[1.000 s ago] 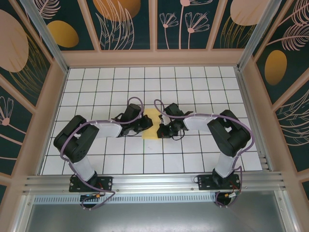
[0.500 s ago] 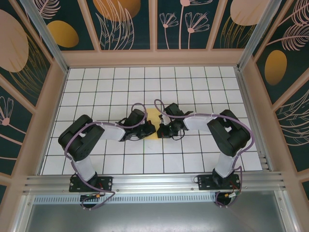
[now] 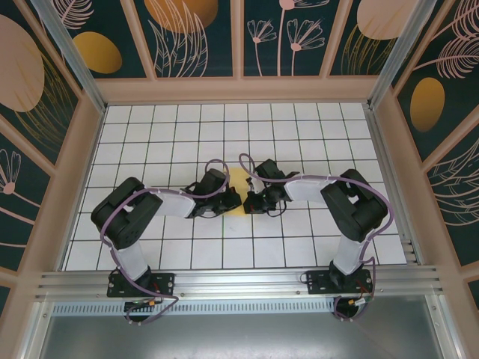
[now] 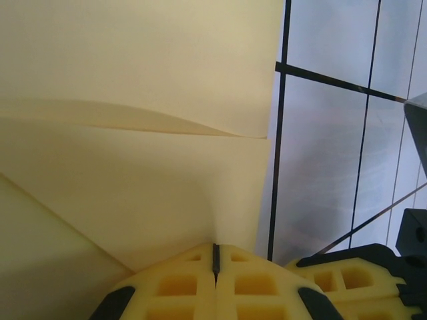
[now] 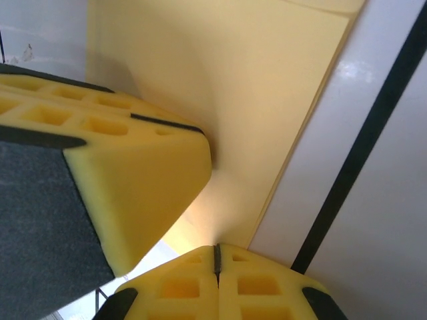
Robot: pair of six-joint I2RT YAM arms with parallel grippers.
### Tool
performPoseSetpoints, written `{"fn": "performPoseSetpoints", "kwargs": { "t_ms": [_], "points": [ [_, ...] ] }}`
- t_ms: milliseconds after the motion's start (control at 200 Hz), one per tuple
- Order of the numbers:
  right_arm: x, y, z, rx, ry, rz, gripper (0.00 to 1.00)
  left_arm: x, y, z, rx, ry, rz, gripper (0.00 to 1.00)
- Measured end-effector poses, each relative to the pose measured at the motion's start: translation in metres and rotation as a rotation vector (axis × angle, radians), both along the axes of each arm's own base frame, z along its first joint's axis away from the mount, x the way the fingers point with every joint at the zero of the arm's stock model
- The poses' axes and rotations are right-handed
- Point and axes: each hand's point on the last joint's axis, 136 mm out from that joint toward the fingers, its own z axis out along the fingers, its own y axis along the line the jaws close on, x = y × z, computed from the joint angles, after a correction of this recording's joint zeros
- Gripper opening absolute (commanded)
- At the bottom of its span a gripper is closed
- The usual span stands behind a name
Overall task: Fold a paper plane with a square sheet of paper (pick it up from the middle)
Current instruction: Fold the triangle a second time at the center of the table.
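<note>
step: mid-fold; the square sheet of paper (image 4: pixel 133 187), already creased, lies mid-bench (image 3: pixel 299 134) between the arms.
left gripper (image 4: pixel 215 257): jaws pressed together, tips on the sheet.
right gripper (image 5: pixel 215 253): jaws pressed together, touching the sheet's edge.
next: probably pressing the crease flat without shifting the sheet.

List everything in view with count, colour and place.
sheet of paper: one, pale yellow, partly folded, table centre between the fingers
table: one, white tiles with dark grid lines, enclosure floor
wall panels: several, dark teal with plant motifs, around the table
metal rail: one, silver, near edge
left arm, right arm: two, black and white, near edge
left fingers: one pair, yellow, closed, on the paper
right fingers: one pair, yellow, closed, at the paper's edge
</note>
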Motion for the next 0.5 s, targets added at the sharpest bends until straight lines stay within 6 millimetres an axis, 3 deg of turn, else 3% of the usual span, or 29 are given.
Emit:
{"fn": "performPoseSetpoints", "kwargs": {
  "t_ms": [500],
  "points": [
    [-0.001, -0.001, -0.002, -0.007, -0.006, 0.010, 0.00, 0.039, 0.043, 0.000, 0.028, -0.041, 0.087, 0.06]
  ]
}}
